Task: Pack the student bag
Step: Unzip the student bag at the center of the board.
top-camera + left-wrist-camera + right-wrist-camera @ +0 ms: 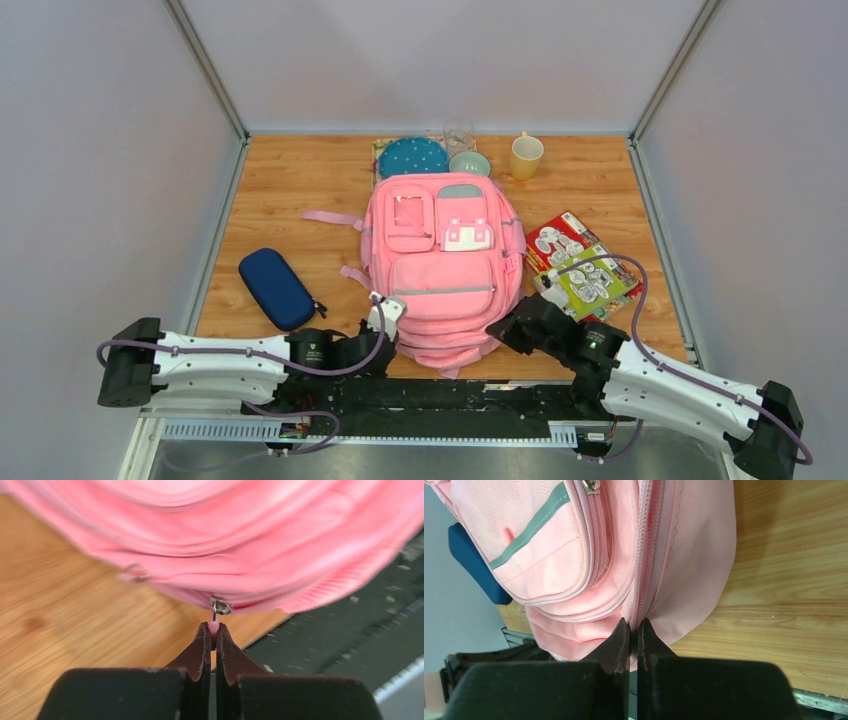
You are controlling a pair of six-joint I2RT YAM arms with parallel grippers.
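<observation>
Pinching zip pull [214, 624] of student bag [240, 540] — left tool [213, 630]; right tool [634, 626] closed, seemingly on side seam [644, 555].

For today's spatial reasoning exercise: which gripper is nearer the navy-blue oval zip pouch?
Left. The left gripper pinches the pink fabric backpack's near-left corner, just right of the pouch; the right gripper grips its near-right corner.

Right gripper [634, 625], jaws pressed together on the fabric of the pink bag [574, 555], at the point where a zip seam reaches the bag's edge. A front pocket with grey trim [531, 522] lies left of the seam, and a metal zip pull [590, 485] sits at the top. A blue pouch [471, 565] shows past the bag at far left. The wooden bench [784, 580] is at right.
</observation>
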